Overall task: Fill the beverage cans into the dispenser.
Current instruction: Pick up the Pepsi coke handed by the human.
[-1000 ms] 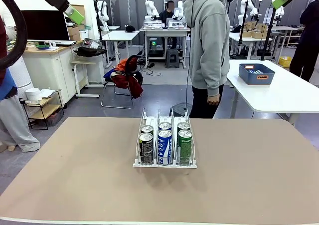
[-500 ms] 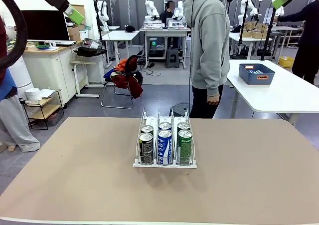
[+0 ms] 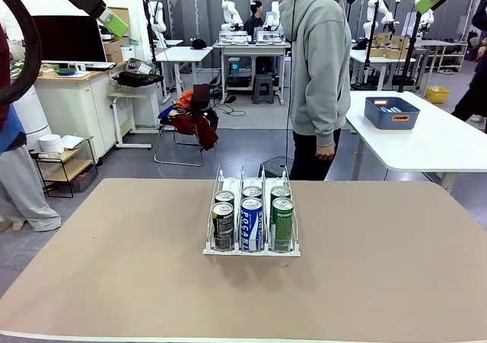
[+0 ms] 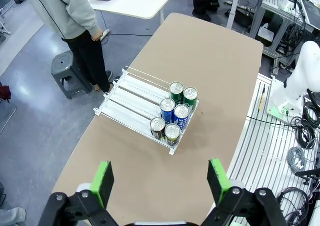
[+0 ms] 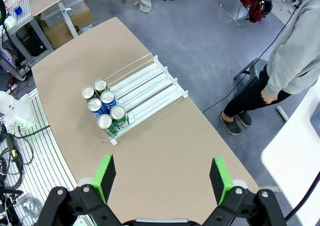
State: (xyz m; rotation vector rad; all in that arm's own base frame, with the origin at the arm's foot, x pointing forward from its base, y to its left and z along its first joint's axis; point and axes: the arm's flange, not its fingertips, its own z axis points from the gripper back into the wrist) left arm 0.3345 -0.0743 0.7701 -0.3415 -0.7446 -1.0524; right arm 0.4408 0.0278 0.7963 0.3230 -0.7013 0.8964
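Observation:
The white wire dispenser [image 3: 251,252] stands mid-table with several beverage cans in two rows at its front lip. In front are a black-and-grey can [image 3: 223,226], a blue-and-white one [image 3: 252,224] and a green one [image 3: 282,223]. My left gripper [image 4: 160,182] hangs high above the table, open and empty, looking down on the dispenser [image 4: 132,93] and cans [image 4: 175,113]. My right gripper [image 5: 162,178] is also high up, open and empty, above the dispenser [image 5: 150,83] and cans [image 5: 104,109]. In the front view their green pads [image 3: 114,23] show top left and top right [image 3: 428,2].
A person in a grey hoodie [image 3: 319,69] stands at the table's far edge, hands down. A blue bin [image 3: 392,112] sits on a white table [image 3: 434,141] at the back right. Bare brown tabletop [image 3: 114,267] surrounds the dispenser.
Nothing on the table or on either arm has moved. A dark-clothed person in the far right background has walked off to the right.

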